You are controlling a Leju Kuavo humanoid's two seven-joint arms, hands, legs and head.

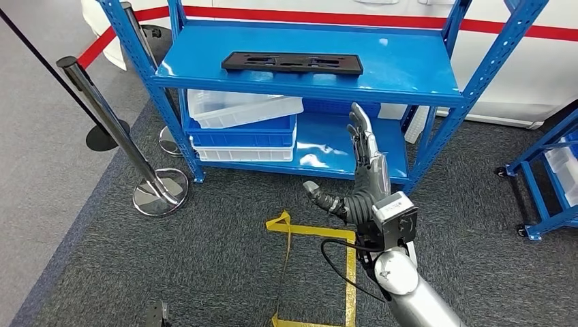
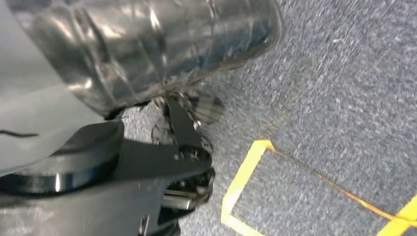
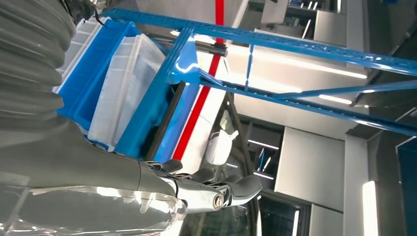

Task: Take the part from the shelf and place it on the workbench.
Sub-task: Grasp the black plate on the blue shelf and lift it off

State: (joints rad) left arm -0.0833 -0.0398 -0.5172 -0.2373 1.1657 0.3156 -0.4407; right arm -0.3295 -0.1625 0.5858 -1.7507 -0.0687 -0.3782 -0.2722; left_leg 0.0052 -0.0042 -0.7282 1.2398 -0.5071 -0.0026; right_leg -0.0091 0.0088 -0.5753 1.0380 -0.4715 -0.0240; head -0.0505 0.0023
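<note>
1 flat black part (image 1: 292, 63) waits on the blue shelf (image 1: 409, 68) — right hand (image 1: 361, 170) raised below it, fingers spread, holding nothing, lining up to reach.

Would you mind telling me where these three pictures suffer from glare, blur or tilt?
Head view: sharp, with white glare patches on the lower shelf board of the blue shelf; the black part reads clearly. Left wrist view: motion-smeared carpet and yellow floor tape. Right wrist view: turned sideways, bright ceiling light strips, right robot hand sharp.
</note>
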